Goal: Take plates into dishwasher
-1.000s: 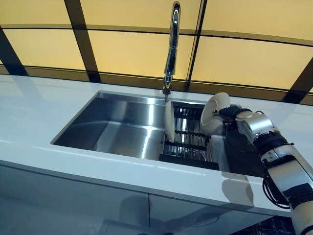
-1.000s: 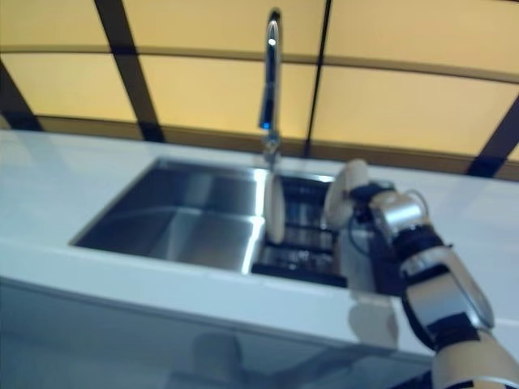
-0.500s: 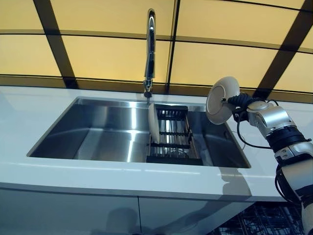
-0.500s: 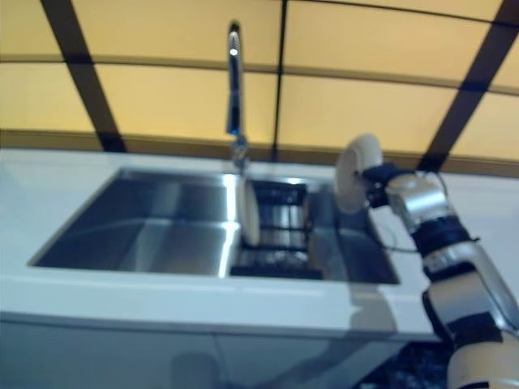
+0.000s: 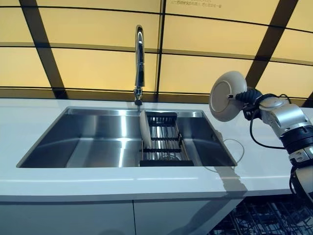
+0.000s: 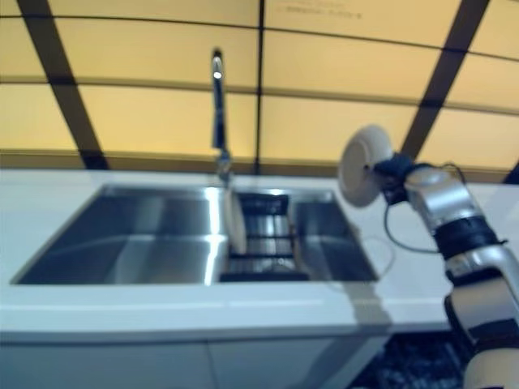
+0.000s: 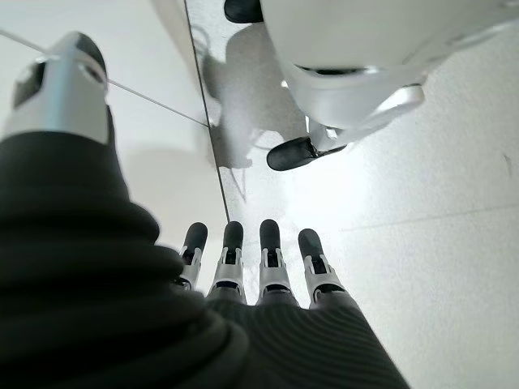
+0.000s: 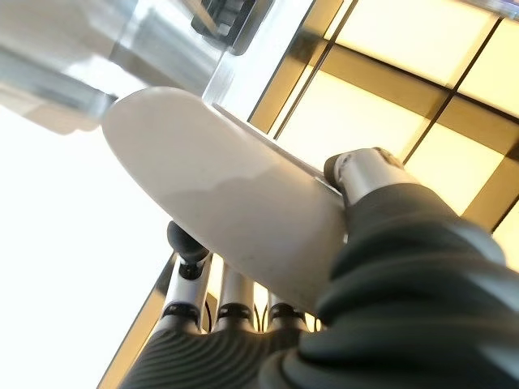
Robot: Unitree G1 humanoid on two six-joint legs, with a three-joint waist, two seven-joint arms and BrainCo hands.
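White tabletop [image 5: 58, 186] around steel sink [image 5: 93, 139], dishwasher rack [image 5: 269, 220] below right edge. Second plate [image 5: 145, 131] upright in sink rack [image 5: 164, 142]. Plate [image 5: 226, 96] aloft over tabletop, edge pinched by right robot hand [image 5: 248, 97]. Risk: thin rim grip slips during swing down, plate hits tabletop edge. Left robot hand [image 7: 251, 267] idle, fingers straight.

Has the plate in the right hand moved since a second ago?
Yes. The plate, pinched in the right hand, has come up and out to the right of the sink rack, clear of the sink's right rim; the camera shifted too.
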